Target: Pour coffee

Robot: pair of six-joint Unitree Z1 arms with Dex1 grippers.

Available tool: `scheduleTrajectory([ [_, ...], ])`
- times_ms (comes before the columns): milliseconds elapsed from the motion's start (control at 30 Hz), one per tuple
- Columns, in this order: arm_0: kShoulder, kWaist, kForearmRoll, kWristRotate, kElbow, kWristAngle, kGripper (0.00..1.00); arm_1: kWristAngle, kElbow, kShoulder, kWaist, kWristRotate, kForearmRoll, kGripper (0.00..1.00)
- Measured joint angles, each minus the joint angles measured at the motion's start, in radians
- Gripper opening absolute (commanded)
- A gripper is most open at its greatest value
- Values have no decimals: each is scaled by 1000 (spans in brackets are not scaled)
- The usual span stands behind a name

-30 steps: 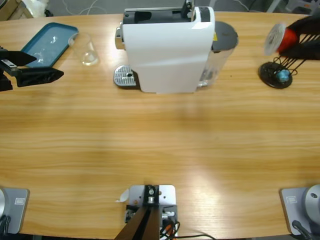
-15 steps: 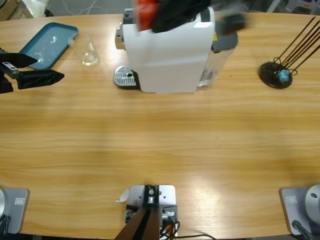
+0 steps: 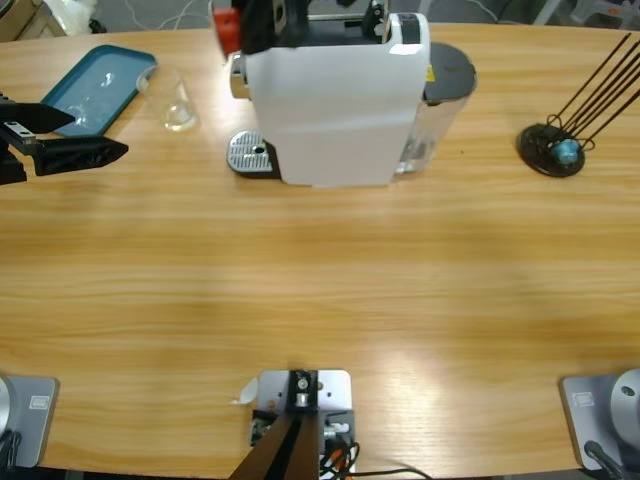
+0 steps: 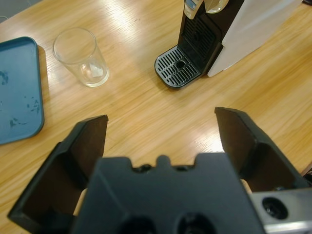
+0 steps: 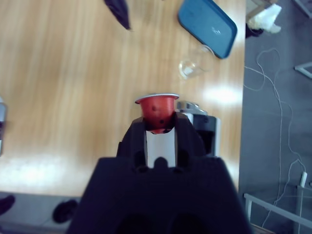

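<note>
The white coffee machine [image 3: 335,100] stands at the table's far middle, its drip grate [image 3: 250,155] on its left. An empty clear glass [image 3: 176,100] stands left of the grate, off it. My right gripper [image 3: 252,20] hovers over the machine's top left end, shut on a red capsule [image 3: 226,24]; the right wrist view shows the capsule [image 5: 157,108] pinched at the jaw tips. My left gripper [image 3: 98,133] rests open near the left edge, pointing at the glass [image 4: 80,56] and grate [image 4: 178,73]. No coffee is in view.
A blue tray [image 3: 95,85] lies at the far left beside the glass. A black wire capsule stand [image 3: 552,150] with a blue capsule [image 3: 567,152] sits at the far right. Bare wood fills the table's near half.
My right gripper has swung with the red capsule from the capsule stand at the far right, across the machine's top, to its left end. The left gripper has not moved.
</note>
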State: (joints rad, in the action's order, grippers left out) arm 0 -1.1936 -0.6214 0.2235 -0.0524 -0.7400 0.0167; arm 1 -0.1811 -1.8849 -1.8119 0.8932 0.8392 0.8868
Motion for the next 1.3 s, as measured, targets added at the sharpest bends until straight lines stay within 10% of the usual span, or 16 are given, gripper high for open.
scheduleTrajectory([
  [1300, 0, 0, -10, 14, 6, -2, 964, 57, -155, -177, -113, 42, 68, 112],
])
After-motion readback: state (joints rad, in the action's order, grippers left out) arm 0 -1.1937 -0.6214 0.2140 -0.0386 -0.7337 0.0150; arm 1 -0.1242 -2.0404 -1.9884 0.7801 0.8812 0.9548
